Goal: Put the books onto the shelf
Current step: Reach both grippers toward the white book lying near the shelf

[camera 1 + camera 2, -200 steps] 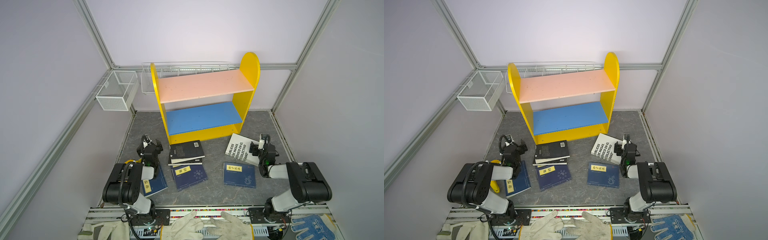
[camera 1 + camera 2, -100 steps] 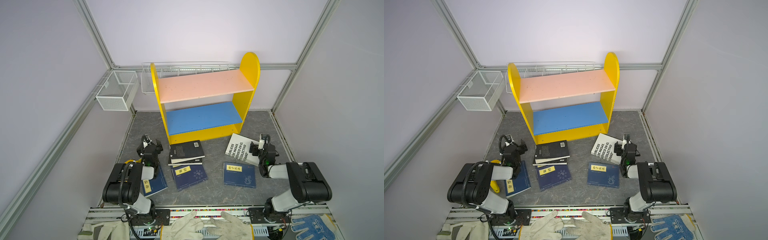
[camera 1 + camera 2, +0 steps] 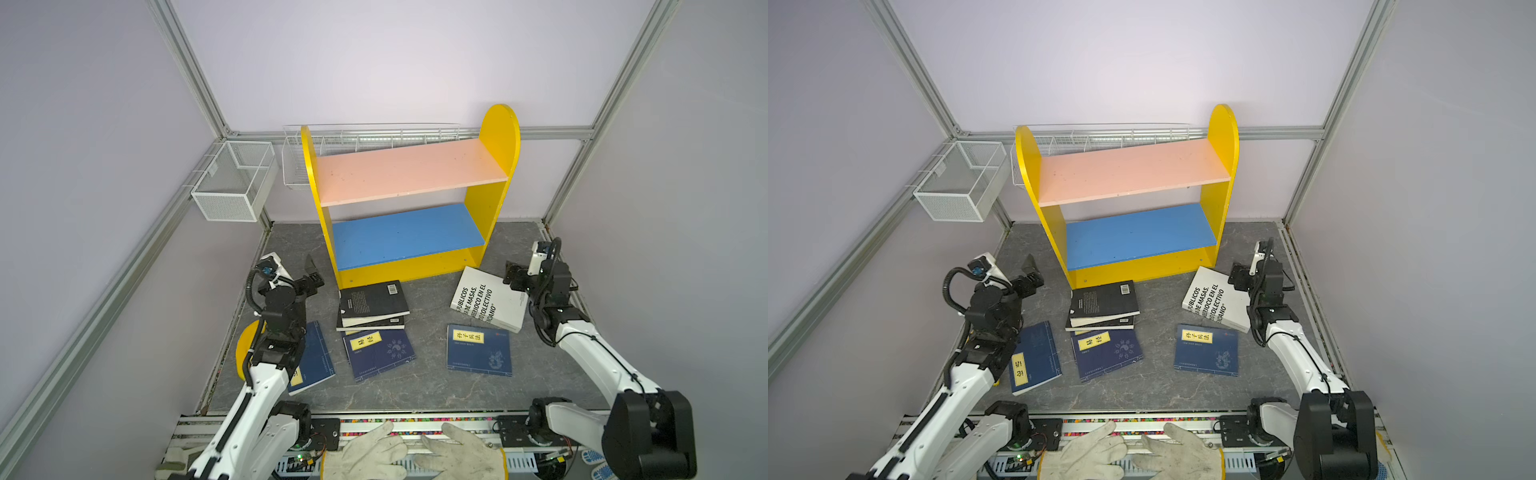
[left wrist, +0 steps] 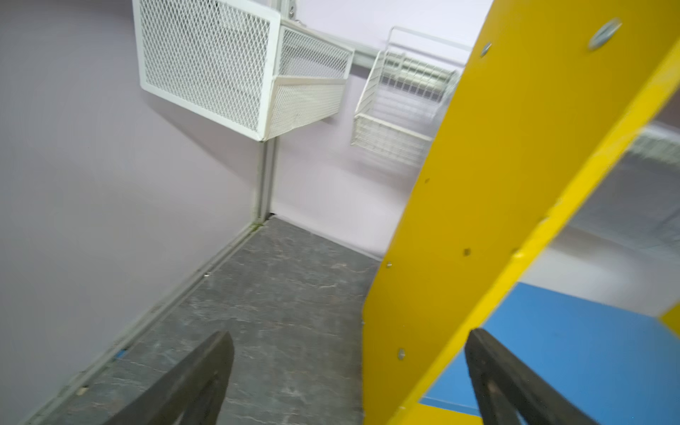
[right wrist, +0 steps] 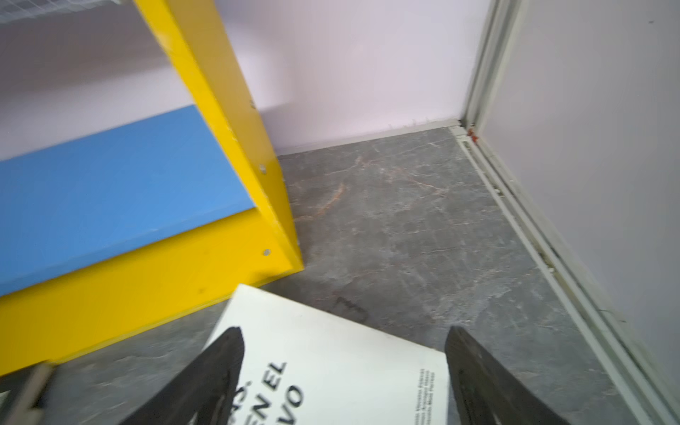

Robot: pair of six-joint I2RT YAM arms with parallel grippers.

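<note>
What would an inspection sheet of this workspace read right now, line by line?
Surface: grey marbled tabletop, no spills seen.
Job's things: yellow shelf, both boards bare; white book, two stacked black paperbacks and three visible navy books lie flat on the tabletop.
Clutter: white work gloves on the front rail.
Pincers: left pincer open, empty, beside the shelf's side panel; right pincer open above the white book's corner.
Cables: black cable looped at the left wrist.
Surroundings: white mesh basket on the wall frame; wire basket behind the shelf.
</note>
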